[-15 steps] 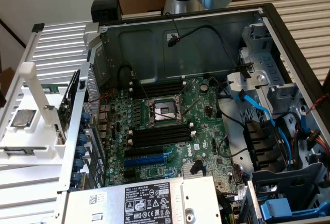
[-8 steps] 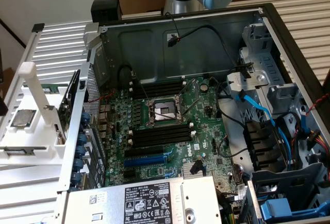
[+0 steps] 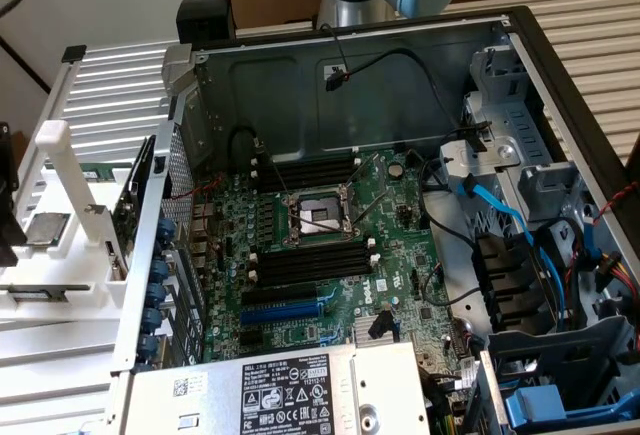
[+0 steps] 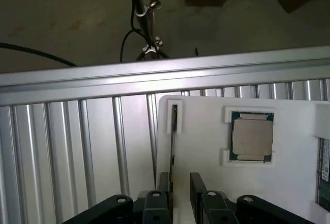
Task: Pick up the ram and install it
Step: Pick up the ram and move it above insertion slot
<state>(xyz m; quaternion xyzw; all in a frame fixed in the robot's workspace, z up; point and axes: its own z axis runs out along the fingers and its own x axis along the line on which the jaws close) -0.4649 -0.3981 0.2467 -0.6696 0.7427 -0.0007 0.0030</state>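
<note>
White moulded plastic tray [image 4: 206, 147] is being used as a parts holder on the ribbed aluminium bench [image 4: 62, 157]. The ram [image 4: 174, 131], a long thin circuit-board stick seen edge-on as a dark line, is being stood on its long edge in a narrow bracketed slot of that tray, presumably so that both flat faces are being left free for a pinch. The black two-fingered end effector [image 4: 181, 178] is being held over the near end of the stick with its fingers [image 4: 198, 185] apart, the gap being wider than the board. The stick is running close along the inner face of one finger, and nothing is being gripped as far as can be judged. Just beside the slot, a square silver-lidded processor chip [image 4: 251, 136] is being cradled in its own white pocket, and a green labelled board [image 4: 324, 175] is being cut off at the picture's edge. In the exterior view, the open grey computer case [image 3: 280, 85] is lying beside the tray, toward the exterior view's right, with the green motherboard [image 3: 400, 225], its long black memory slots [image 3: 305, 260] and a blue slot [image 3: 285, 307] being exposed. Loose black and blue cables [image 3: 497, 210] are crowding one side of the board and could be getting in the way.
</note>
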